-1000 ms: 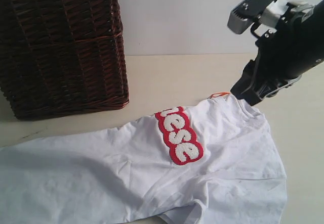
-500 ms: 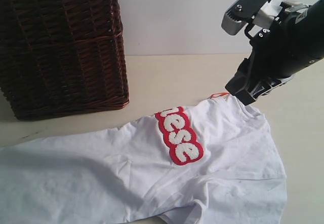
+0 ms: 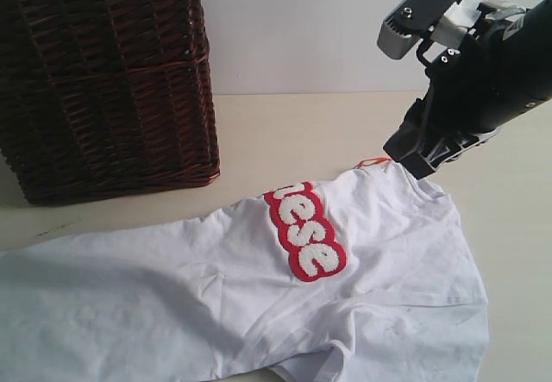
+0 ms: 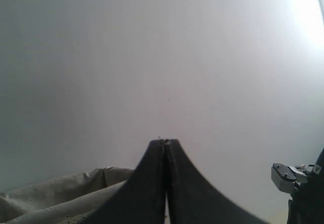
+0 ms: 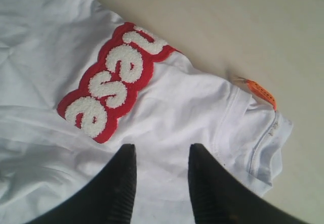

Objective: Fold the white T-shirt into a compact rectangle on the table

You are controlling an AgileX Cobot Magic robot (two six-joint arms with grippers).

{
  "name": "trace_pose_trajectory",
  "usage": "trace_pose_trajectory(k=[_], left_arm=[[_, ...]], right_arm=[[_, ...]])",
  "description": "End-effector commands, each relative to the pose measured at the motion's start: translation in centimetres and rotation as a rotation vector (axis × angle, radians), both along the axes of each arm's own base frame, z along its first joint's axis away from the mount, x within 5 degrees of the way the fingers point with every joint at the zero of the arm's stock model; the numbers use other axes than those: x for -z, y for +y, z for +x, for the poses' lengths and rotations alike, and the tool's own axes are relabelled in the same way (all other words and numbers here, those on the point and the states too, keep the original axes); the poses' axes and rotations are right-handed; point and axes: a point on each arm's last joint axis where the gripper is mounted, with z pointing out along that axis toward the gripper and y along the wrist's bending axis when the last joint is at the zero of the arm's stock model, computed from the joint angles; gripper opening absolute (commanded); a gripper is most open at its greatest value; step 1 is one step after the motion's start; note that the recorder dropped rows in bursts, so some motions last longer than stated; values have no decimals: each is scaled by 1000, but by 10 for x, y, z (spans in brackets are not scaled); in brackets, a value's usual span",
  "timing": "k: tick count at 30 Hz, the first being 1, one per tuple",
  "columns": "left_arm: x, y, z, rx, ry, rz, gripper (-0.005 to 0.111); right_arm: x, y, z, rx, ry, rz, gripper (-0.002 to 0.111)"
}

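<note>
The white T-shirt lies crumpled and partly doubled over on the table, with the red-outlined letters "nese" facing up. Its orange tag sticks out at the collar. My right gripper is open over the shirt near the collar, just beside the lettering and the orange tag; no cloth is pinched between its fingers. In the exterior view the right arm reaches down to the collar end. My left gripper is shut on nothing and faces a blank wall.
A dark brown wicker basket with a lace-edged lining stands at the back left of the table. Its pale lining shows beside the left gripper. The right arm appears at the edge of the left wrist view.
The right arm shifted a little to the left over the collar, then held still. The shirt has not moved.
</note>
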Motion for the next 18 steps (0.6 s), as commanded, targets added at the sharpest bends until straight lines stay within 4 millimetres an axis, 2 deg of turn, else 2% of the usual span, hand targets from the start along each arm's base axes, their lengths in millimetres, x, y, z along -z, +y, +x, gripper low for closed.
trace_pose_trajectory(k=[1,5,12,18], left_arm=[[2,-1,1,0,9,10,0],[4,-2,2,-24,31,-19,0],[12,-3,11,-177,91,-172,0],[32,-4,27,-292,138,-290,0]], right_arm=[[-2,0,-1,1,-16,5,35],[-2,0,-1,1,-16,5,35],[-2,0,-1,1,-16,5,35],[-2,0,-1,1,-16,5,35]])
